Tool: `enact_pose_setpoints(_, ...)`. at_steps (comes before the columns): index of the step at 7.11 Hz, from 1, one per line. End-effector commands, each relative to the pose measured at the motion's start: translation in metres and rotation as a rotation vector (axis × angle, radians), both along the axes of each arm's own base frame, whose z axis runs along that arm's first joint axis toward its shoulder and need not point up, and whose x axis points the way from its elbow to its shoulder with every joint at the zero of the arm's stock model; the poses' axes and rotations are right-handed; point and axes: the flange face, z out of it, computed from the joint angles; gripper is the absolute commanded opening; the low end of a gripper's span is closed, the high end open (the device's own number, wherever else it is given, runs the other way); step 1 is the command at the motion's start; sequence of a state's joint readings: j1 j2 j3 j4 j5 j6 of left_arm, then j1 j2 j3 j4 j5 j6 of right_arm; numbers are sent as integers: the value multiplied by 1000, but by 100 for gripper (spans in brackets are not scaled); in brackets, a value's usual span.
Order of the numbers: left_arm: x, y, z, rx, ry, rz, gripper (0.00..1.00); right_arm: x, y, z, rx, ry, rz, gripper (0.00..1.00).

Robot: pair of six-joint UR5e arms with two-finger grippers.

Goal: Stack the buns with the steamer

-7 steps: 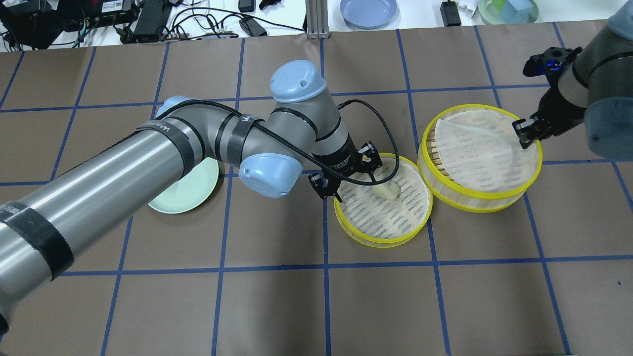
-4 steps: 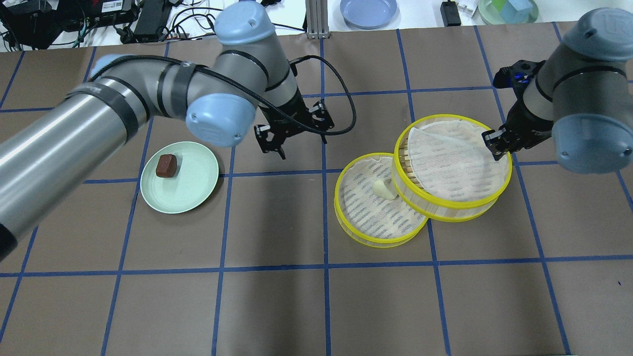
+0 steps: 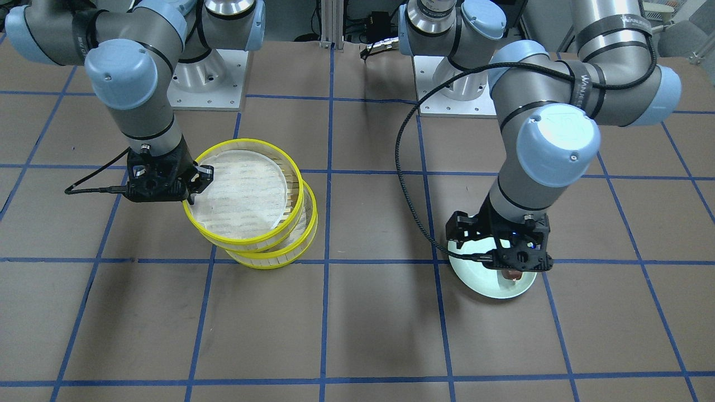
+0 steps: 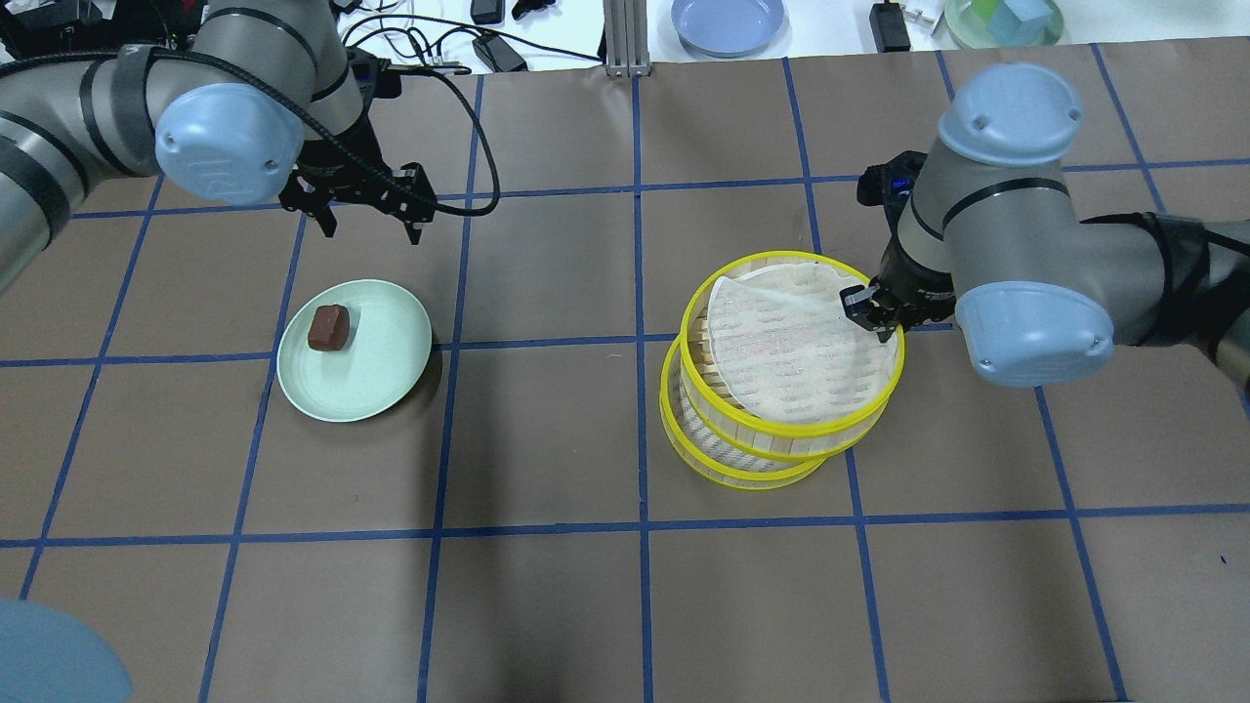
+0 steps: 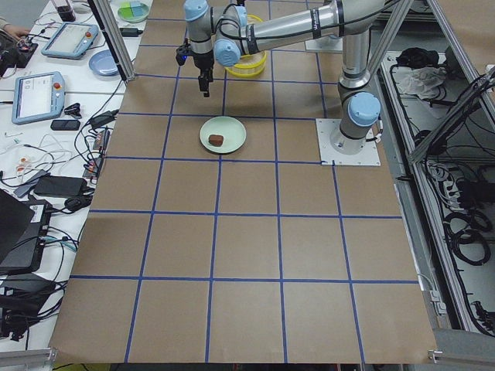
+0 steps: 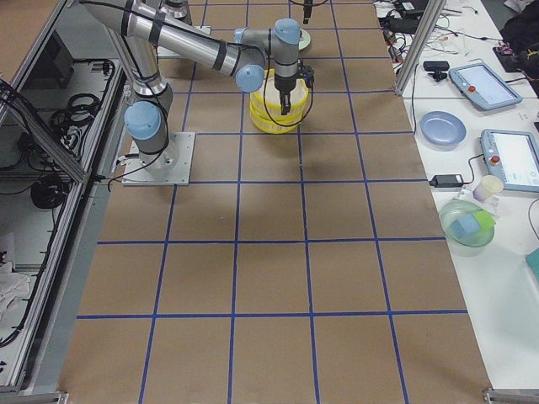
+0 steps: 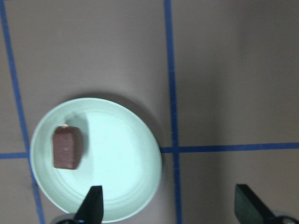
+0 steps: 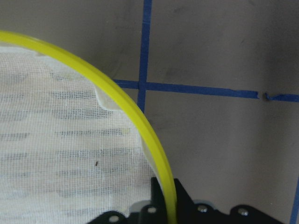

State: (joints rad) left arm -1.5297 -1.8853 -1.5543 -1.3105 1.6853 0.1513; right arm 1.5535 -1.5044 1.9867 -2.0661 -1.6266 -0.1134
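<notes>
The dark reddish-brown bun (image 4: 328, 326) lies on a pale green plate (image 4: 381, 376) at the left; it also shows in the left wrist view (image 7: 67, 147). My left gripper (image 4: 371, 232) is open and empty, held above the table just beyond the plate. My right gripper (image 4: 876, 314) is shut on the rim of the upper yellow steamer tray (image 4: 781, 256). That tray sits offset over the lower steamer tray (image 4: 752, 480). The cream-white bun is hidden under the upper tray.
A blue plate (image 4: 728, 21) and a green bowl (image 4: 1003, 20) stand on the white bench past the table's far edge, beside cables and boxes. The table is brown with a blue tape grid.
My left gripper left the white bun in the lower tray and moved left to the plate. My right gripper carried the upper tray left over the lower one, covering the bun.
</notes>
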Motion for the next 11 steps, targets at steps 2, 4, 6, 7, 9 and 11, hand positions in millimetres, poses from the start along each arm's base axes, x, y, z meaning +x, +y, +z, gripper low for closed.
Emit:
enact_pose_setpoints(2, 51, -15, -62, 15, -5, 1, 100, 10, 0, -15, 24, -1, 22, 0)
enact_pose_setpoints(4, 59, -15, -107, -1, -1, -47, 100, 9, -5, -20, 13, 7, 51, 0)
enact_pose_setpoints(6, 82, -15, -130, 43, 53, -32, 100, 9, -8, -20, 1, 3, 51, 0)
enact_pose_setpoints(7, 100, -15, -134, 57, 66, -74, 100, 11, -10, -20, -14, -4, 66, 0)
enact_pose_setpoints(9, 106, -8, -154, 94, 103, -44, 99, 12, -10, -24, -5, -7, 85, 0)
enact_pose_setpoints(11, 102, 3, -161, 177, 138, 74, 12, 30, -5, -27, 5, 2, 112, 0)
